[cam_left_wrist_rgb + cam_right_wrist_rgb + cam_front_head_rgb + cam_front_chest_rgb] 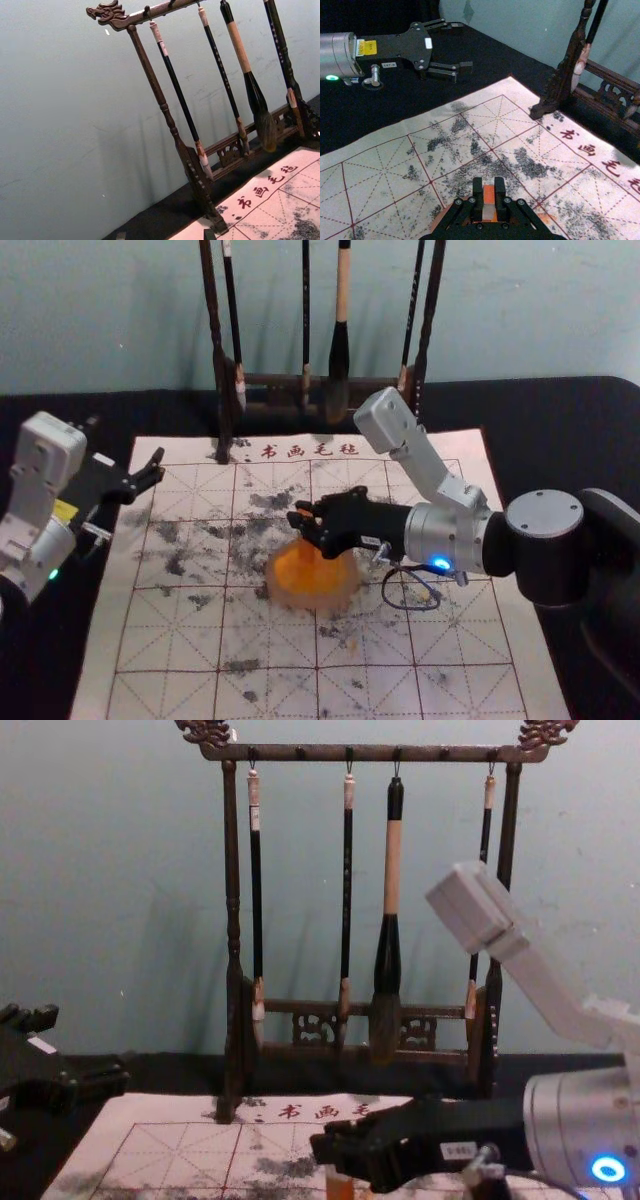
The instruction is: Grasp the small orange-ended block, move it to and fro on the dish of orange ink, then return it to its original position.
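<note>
Orange-ended block point(489, 194): right tool point(302, 520), over dish point(330, 592) | 书画毛毡 mat point(270, 640) | left tool point(125, 448) aside

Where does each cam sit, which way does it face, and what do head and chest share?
Head: on the head, forward and down at mat and dish; both arms show, right claw over the dish, left claw off to the left.
Chest: lower on the chest, forward at rack; both claws enter from the sides.
Left wrist: on that wrist, facing the rack; own fingertips at the edge.
Right wrist: on that wrist, along its claw gripping the block; left claw beyond.
Head and chest share rack, mat, both claws.
</note>
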